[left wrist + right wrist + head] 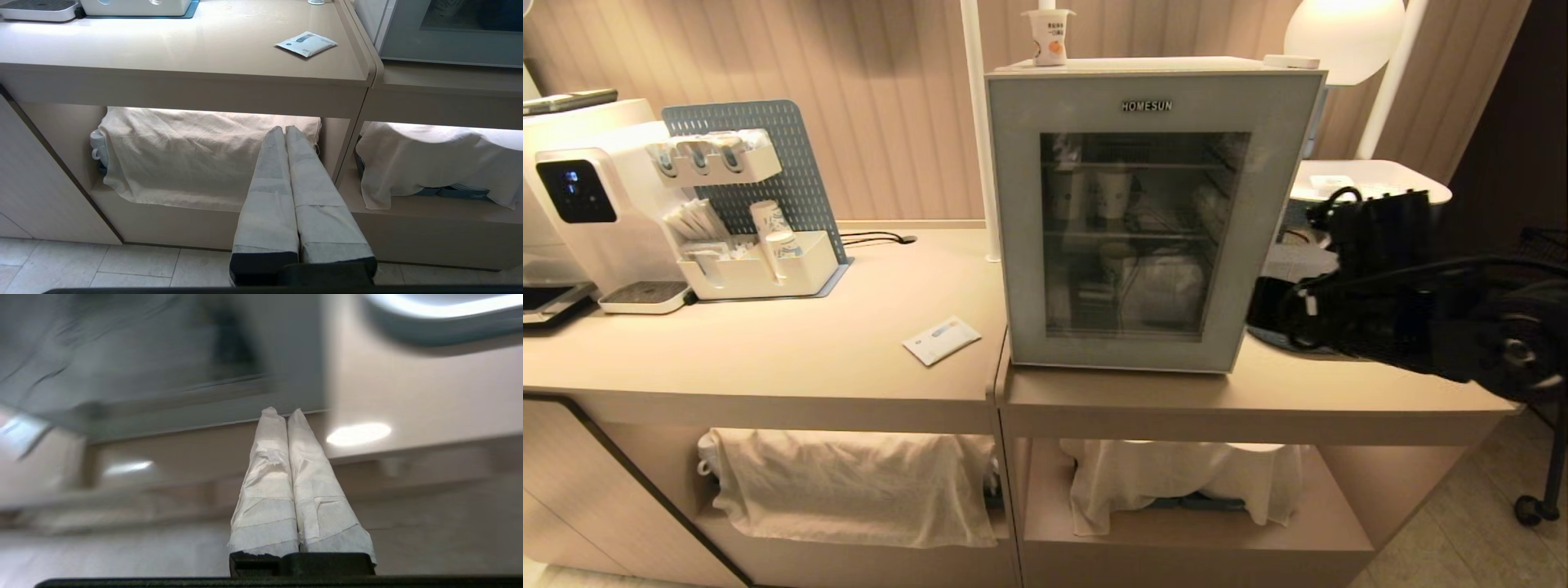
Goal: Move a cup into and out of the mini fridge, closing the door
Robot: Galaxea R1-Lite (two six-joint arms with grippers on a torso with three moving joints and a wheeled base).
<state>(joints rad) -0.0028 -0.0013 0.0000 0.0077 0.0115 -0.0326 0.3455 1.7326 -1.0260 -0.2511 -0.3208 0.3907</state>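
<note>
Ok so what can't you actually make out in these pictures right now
- Head view: what stands inside the mini fridge; the door glass is dark and reflective.
- Head view: the right claw's tip, hidden behind its own dark arm.
- Right wrist view: everything beyond the shut right claw is motion-blurred.
- Both views: items under the white cloths on the lower shelves.

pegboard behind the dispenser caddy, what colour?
Blue-grey perforated pegboard panel, dotted with small holes; head view shows it best.

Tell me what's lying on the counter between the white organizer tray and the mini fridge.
One small white packet lies flat there, nearer the mini fridge than the organizer tray. The head view shows the rest of that stretch bare except for a black cable at the back, near the wall.
</note>
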